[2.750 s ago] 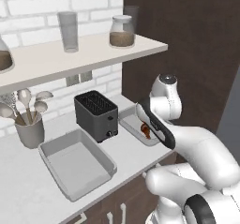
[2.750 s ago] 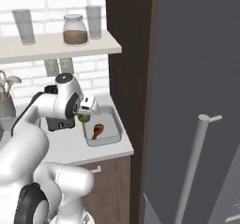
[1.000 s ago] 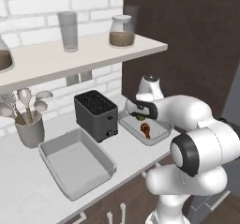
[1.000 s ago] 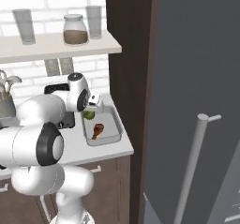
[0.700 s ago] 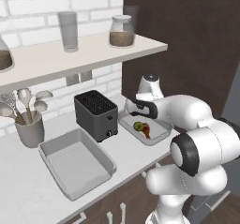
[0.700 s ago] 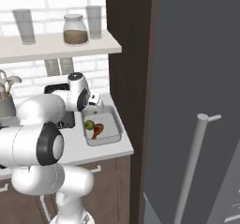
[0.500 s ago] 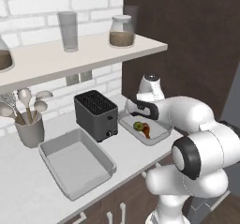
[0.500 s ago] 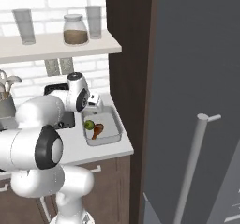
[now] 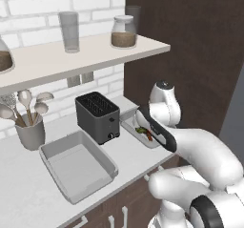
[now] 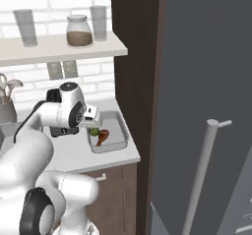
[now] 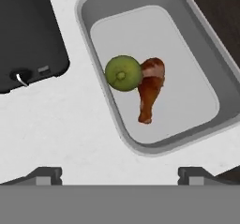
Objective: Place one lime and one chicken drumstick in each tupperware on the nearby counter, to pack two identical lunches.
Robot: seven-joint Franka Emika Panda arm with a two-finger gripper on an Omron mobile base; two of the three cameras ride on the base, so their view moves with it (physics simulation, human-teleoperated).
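Gripper: gripper (image 11: 119,174) at the bottom of the hand view, fingertips spread wide, holding nothing.
Counter: pale counter (image 11: 70,124) directly beneath.
Right tray: tupperware (image 11: 206,78) fills the upper right of the hand view, its long axis running upper left to lower right.
Lime: lime (image 11: 123,73) at center, touching the drumstick.
Drumstick: drumstick (image 11: 150,92) just right of the lime, bone end pointing down-frame.
Toaster: black toaster (image 11: 28,35), upper left.
Left tray: second tupperware (image 9: 78,167), lower left of the left base view, holds nothing; well apart, beyond the toaster.
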